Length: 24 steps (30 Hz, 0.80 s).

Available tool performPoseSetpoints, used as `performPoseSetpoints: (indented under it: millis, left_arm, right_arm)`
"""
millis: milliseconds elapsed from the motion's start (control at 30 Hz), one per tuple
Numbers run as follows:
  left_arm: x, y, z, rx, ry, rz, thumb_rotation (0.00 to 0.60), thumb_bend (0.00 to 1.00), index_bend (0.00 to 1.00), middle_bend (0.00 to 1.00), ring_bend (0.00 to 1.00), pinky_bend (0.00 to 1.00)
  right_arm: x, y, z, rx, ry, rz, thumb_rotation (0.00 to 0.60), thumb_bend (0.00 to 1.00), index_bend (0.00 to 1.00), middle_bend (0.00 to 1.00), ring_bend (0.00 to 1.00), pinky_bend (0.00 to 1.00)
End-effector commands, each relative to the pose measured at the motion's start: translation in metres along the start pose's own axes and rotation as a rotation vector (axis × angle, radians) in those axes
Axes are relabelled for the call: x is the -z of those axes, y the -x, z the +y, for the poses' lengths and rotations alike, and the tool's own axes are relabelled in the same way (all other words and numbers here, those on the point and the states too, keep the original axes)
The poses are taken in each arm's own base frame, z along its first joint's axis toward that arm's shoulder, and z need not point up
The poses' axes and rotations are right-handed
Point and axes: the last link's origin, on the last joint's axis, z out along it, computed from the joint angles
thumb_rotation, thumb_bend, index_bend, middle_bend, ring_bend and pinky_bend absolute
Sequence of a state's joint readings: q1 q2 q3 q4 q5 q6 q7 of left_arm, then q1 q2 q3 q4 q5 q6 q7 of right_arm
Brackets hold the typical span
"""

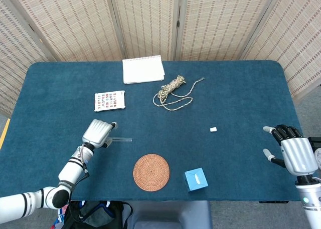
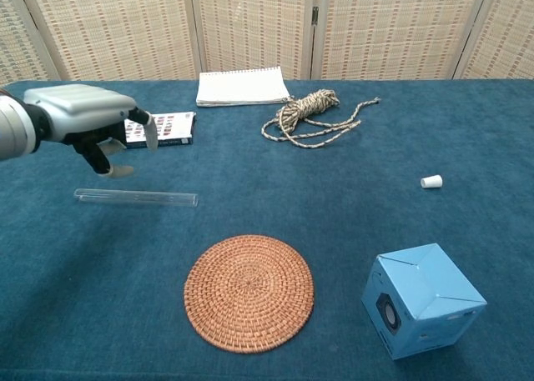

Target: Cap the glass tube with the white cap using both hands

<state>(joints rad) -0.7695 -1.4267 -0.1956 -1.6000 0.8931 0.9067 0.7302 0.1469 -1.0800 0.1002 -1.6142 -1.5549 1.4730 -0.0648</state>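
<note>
A clear glass tube (image 2: 136,198) lies flat on the blue cloth at the left, its right end showing in the head view (image 1: 123,139). My left hand (image 2: 88,123) (image 1: 98,133) hovers just above the tube's left part, palm down, fingers apart and holding nothing. The small white cap (image 2: 431,181) (image 1: 213,129) lies alone on the cloth at the right. My right hand (image 1: 293,153) stays near the table's right edge, fingers spread, well clear of the cap; the chest view does not show it.
A round woven coaster (image 2: 249,291) and a light blue box (image 2: 420,299) sit near the front edge. Farther back lie a card box (image 2: 158,128), a white notepad (image 2: 242,87) and a coiled rope (image 2: 310,112). Folding screens stand behind the table.
</note>
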Motion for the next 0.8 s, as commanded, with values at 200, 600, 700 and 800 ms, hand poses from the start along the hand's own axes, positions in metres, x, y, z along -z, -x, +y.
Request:
performPoseSetpoints:
  millis: [200, 600, 700, 800]
  left_arm:
    - [-0.015, 0.018, 0.009, -0.016, -0.026, -0.054, 0.6, 0.32, 0.39, 0.91, 0.94, 1.0]
    - [-0.022, 0.032, 0.009, -0.009, -0.062, -0.079, 0.576, 0.32, 0.43, 0.93, 0.94, 1.0]
    - [-0.024, 0.036, 0.009, -0.006, -0.073, -0.08, 0.574, 0.32, 0.43, 0.94, 0.95, 1.0]
    - [-0.027, 0.038, 0.009, 0.001, -0.083, -0.075, 0.568, 0.32, 0.44, 0.94, 0.95, 1.0]
  right_arm:
    - [-0.001, 0.002, 0.003, -0.004, 0.005, -0.002, 0.6, 0.23, 0.27, 0.37, 0.24, 0.27]
    - [-0.001, 0.003, 0.004, -0.007, 0.005, -0.005, 0.6, 0.23, 0.27, 0.38, 0.25, 0.27]
    - [-0.001, 0.003, 0.005, -0.007, 0.009, -0.004, 0.6, 0.23, 0.27, 0.38, 0.25, 0.27]
    - [-0.001, 0.003, 0.005, -0.006, 0.012, -0.004, 0.6, 0.23, 0.27, 0.38, 0.25, 0.27]
